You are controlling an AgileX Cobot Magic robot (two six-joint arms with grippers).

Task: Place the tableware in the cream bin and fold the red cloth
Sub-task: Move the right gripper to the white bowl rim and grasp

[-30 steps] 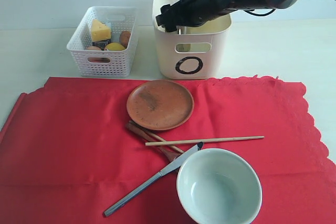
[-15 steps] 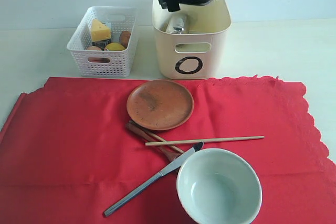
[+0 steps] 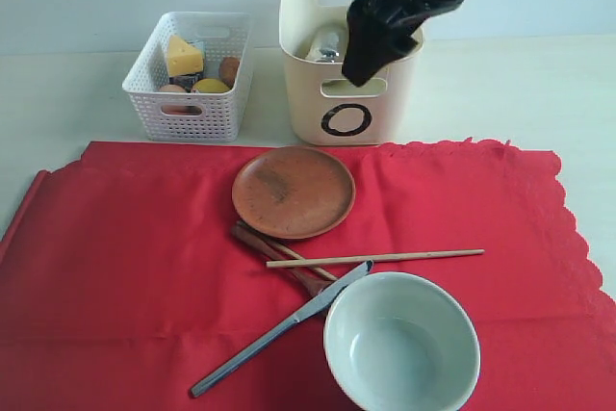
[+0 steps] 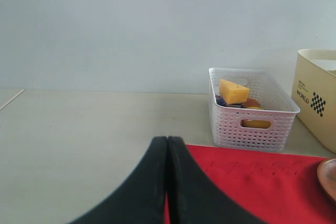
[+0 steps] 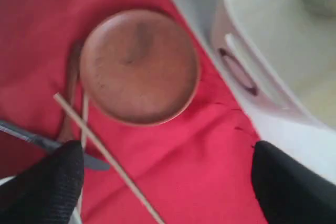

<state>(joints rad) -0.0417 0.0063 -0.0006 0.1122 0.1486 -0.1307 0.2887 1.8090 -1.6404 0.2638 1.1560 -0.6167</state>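
Swung down from its level reach over the cream bin (image 3: 351, 103), the right gripper (image 3: 366, 50) now hangs tip-down at the bin's front rim, jaws spread and empty. A steel cup (image 3: 325, 42) lies inside the bin. The brown plate (image 3: 294, 192), wooden spoon (image 3: 279, 255), chopsticks (image 3: 375, 258), table knife (image 3: 279, 329) and pale bowl (image 3: 401, 342) sit on the flat red cloth (image 3: 125, 238) on the counter (image 3: 539, 84). The left gripper (image 4: 167, 182) hovers at the cloth's edge, jaws pressed together.

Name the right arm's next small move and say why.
Probably lower the right gripper toward the brown plate. Its fingers stand open and empty near the cream bin, the steel cup lies inside the bin, and the plate is the nearest tableware left on the red cloth.
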